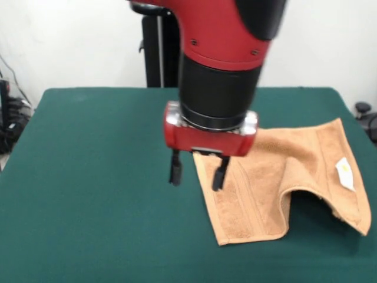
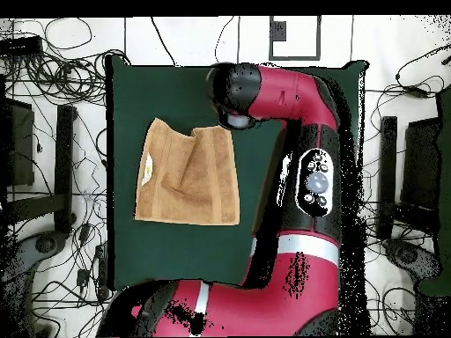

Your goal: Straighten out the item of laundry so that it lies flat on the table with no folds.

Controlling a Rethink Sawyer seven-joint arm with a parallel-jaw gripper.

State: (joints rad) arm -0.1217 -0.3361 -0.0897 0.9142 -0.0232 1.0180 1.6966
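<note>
We see the table filling most of the front view, its dark green top running edge to edge. The red and black arm comes next, dropping into the picture at twelve o'clock and ending over the middle of the table; in the overhead view the arm rises from six o'clock and bends toward eleven o'clock.

The towel lies on the green top at about four o'clock from the picture's centre in the front view, and at about nine o'clock in the overhead view. It is not flat: we see a raised fold running through it, and one edge arches up off the table near the white label.

The gripper hangs at the towel's corner, its two black fingers parted with nothing between them. One finger is over bare table, the other over the towel's edge; it does not touch the cloth.
</note>
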